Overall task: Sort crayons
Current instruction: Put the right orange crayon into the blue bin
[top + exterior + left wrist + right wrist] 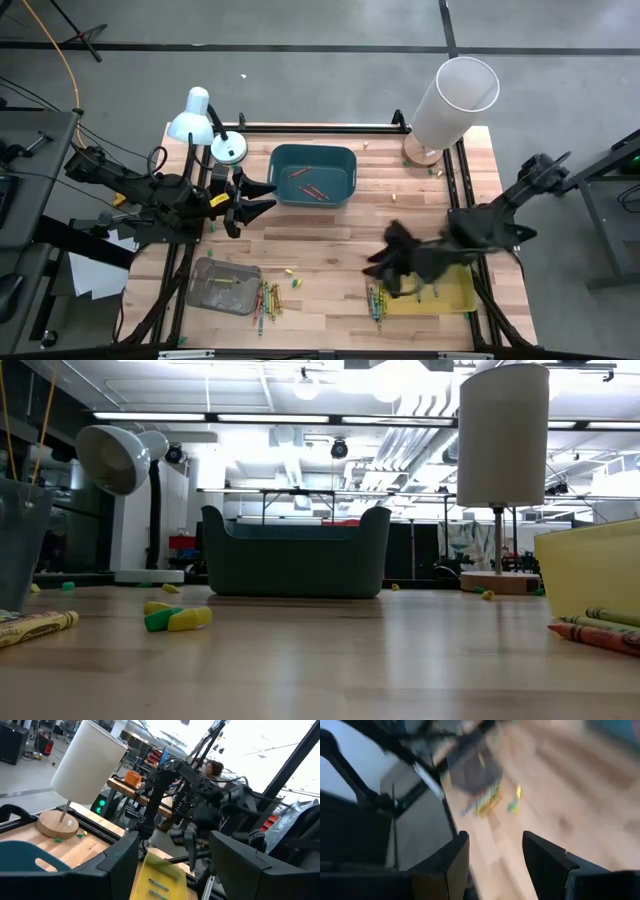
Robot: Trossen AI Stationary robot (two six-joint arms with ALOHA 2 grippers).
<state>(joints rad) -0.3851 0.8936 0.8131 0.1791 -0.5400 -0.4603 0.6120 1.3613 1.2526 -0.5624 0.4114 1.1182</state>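
Crayons lie in a pile (268, 300) beside the grey tray (225, 283) and in another pile (377, 300) beside the yellow tray (445, 292). Three red crayons (312, 188) lie in the teal bin (345, 160). A few short pieces (292, 278) lie loose on the wood. My left gripper (262, 198) is open and empty above the table's left side, near the bin. My right gripper (380, 255) is open and empty (492, 860) above the table, left of the yellow tray. Neither gripper shows in the low view.
A white desk lamp (195, 115) stands at the far left. A lamp with a tall white cylinder shade (455, 100) stands on a round wooden base at the far right. Small crumbs (410, 160) lie near it. Bare wood lies between the trays.
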